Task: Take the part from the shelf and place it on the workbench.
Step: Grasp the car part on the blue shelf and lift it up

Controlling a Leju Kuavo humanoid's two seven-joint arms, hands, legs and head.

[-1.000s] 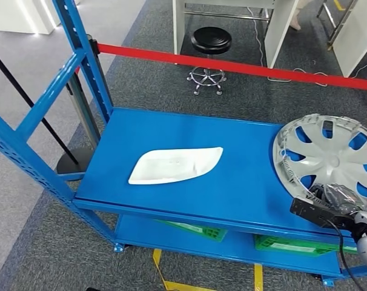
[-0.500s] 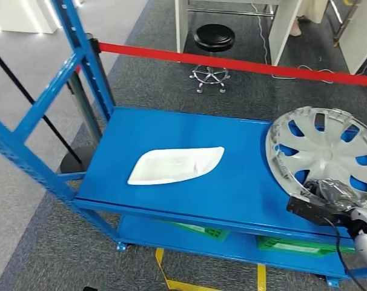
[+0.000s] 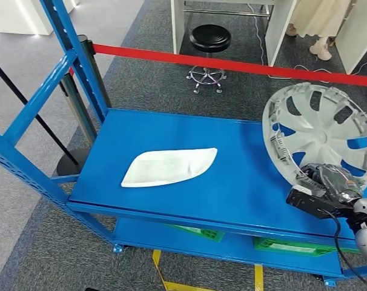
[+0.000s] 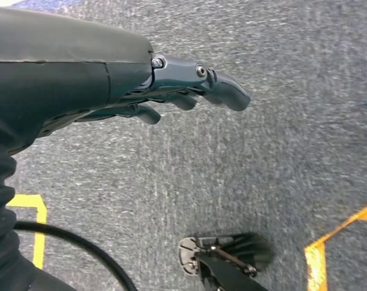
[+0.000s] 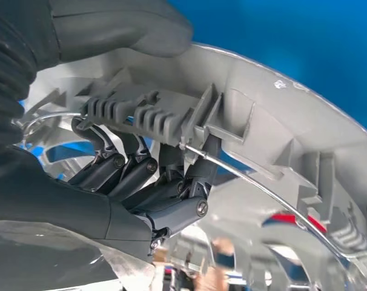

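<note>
While the right hand [image 3: 330, 185] grips the hubcap [image 3: 326, 133] rim at lower right of the head frame, the disc tilts up off the blue shelf [image 3: 246, 176], rising away from the fingers [image 5: 140, 176]; left hand [image 4: 172, 91] hangs loose, holding nothing.

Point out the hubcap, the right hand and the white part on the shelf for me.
hubcap [image 3: 320, 134]: head view, on its grey hub centre.
right hand [image 3: 330, 185]: head view, on the hand's back at the hubcap's rim.
white part [image 3: 169, 167]: head view, on its middle.
</note>
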